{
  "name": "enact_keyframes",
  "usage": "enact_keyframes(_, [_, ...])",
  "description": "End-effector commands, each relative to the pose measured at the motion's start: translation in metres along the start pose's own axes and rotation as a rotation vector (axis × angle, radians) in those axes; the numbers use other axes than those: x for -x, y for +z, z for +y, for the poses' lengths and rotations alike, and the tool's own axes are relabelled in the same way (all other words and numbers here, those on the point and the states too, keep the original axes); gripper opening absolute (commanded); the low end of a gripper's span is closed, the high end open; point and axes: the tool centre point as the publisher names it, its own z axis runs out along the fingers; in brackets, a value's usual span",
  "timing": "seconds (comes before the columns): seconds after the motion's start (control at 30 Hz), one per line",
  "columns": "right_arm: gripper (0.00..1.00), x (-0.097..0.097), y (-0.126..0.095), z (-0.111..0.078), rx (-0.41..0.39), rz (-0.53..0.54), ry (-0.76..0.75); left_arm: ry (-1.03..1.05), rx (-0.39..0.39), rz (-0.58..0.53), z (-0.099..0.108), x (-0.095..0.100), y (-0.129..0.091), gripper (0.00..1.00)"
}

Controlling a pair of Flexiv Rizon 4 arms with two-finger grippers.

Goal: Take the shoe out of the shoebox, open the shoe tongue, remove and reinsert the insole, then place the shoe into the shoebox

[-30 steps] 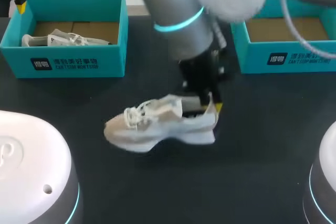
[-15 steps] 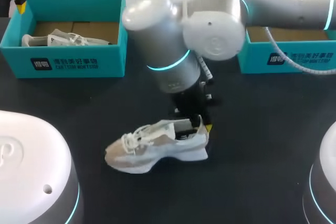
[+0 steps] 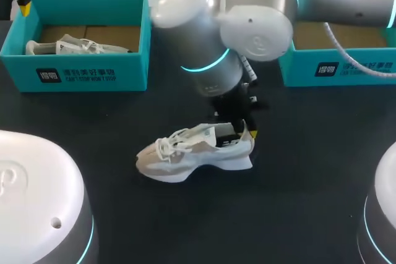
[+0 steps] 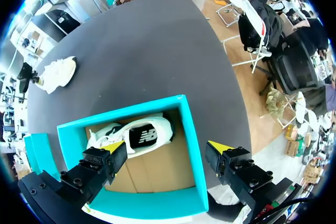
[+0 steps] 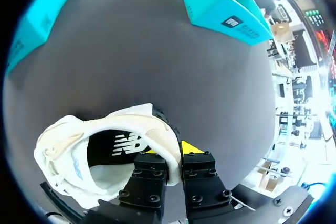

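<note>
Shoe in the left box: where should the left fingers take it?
Probably by the heel rim of the shoe, from above: its opening faces up, so one finger fits inside, one behind. The left gripper hangs open over the box.

Right pincer (image 3: 245,131) grips heel of white shoe (image 3: 185,154) (toe pointing left) at middle of table (image 3: 309,159).

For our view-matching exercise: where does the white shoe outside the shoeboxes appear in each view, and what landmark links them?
Head view: white shoe mid-table, toe leftward.
Left wrist view: far across the table, beyond the teal shoebox, at.
Right wrist view: directly at the right gripper, heel between its jaws.
Landmark: that gripper, shut on the heel, shows in all three.
</note>
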Motion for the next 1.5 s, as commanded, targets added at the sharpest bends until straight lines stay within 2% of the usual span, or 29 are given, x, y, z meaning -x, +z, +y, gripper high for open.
enact_keyframes(0.03, [0.00, 0.007, 0.015, 0.001, -0.012, 0.023, 0.922, 0.001, -0.002, 0.001, 0.000, -0.001, -0.001, 1.00])
enact_keyframes(0.47, [0.00, -0.003, 0.043, -0.003, -0.092, 0.061, 1.015, 0.001, -0.002, 0.001, 0.000, -0.001, -0.001, 1.00])
enact_keyframes(0.5, [0.23, -0.004, 0.043, -0.003, -0.095, 0.070, 1.018, 0.001, -0.002, 0.001, 0.000, -0.001, -0.001, 1.00])
enact_keyframes(0.53, [1.00, -0.004, 0.042, -0.004, -0.101, 0.064, 1.017, 0.001, -0.002, 0.001, 0.000, -0.001, -0.001, 1.00])
enact_keyframes(0.8, [1.00, 0.009, 0.010, -0.011, -0.087, 0.082, 0.962, 0.001, -0.002, 0.001, 0.000, -0.001, -0.001, 1.00])
enact_keyframes(0.83, [1.00, 0.012, 0.000, -0.012, -0.062, 0.104, 0.938, 0.001, -0.002, 0.001, 0.000, -0.001, -0.001, 1.00])
enact_keyframes(0.93, [1.00, 0.018, -0.019, -0.015, -0.057, 0.166, 0.870, 0.001, -0.002, 0.001, 0.000, -0.001, -0.001, 1.00])
enact_keyframes(0.97, [1.00, 0.021, -0.026, -0.016, -0.084, 0.154, 0.818, 0.001, -0.002, 0.001, 0.000, -0.001, -0.001, 1.00])
enact_keyframes(1.0, [1.00, 0.023, -0.038, -0.015, -0.034, 0.231, 0.717, 0.001, -0.002, 0.001, 0.000, -0.001, -0.001, 1.00])
enact_keyframes(1.03, [1.00, 0.025, -0.045, -0.015, -0.011, 0.260, 0.644, 0.001, -0.002, 0.001, 0.000, -0.001, -0.001, 1.00])
enact_keyframes(1.1, [1.00, 0.026, -0.064, -0.013, 0.075, 0.356, 0.405, 0.001, -0.002, 0.001, 0.000, -0.001, -0.001, 1.00])
enact_keyframes(1.13, [1.00, 0.027, -0.073, -0.014, 0.112, 0.364, 0.260, 0.001, -0.002, 0.001, 0.000, -0.001, -0.001, 1.00])
enact_keyframes(1.2, [1.00, 0.028, -0.089, -0.016, 0.142, 0.428, -0.018, 0.001, -0.002, 0.001, 0.000, -0.001, -0.001, 1.00])
enact_keyframes(1.27, [1.00, 0.029, -0.099, -0.019, 0.128, 0.387, -0.282, 0.001, -0.002, 0.001, 0.000, -0.001, -0.001, 1.00])
enact_keyframes(1.3, [1.00, 0.030, -0.103, -0.021, 0.104, 0.312, -0.413, 0.001, -0.002, 0.001, 0.000, -0.001, -0.001, 1.00])
enact_keyframes(1.33, [1.00, 0.032, -0.105, -0.021, 0.088, 0.235, -0.467, 0.001, -0.002, 0.001, 0.000, -0.001, -0.001, 1.00])
enact_keyframes(1.37, [1.00, 0.037, -0.101, -0.020, 0.039, 0.043, -0.545, 0.001, -0.002, 0.001, 0.000, -0.001, -0.001, 1.00])
enact_keyframes(1.5, [1.00, 0.037, -0.101, -0.020, 0.039, 0.043, -0.545, 0.001, -0.002, 0.001, 0.000, -0.001, -0.001, 1.00])
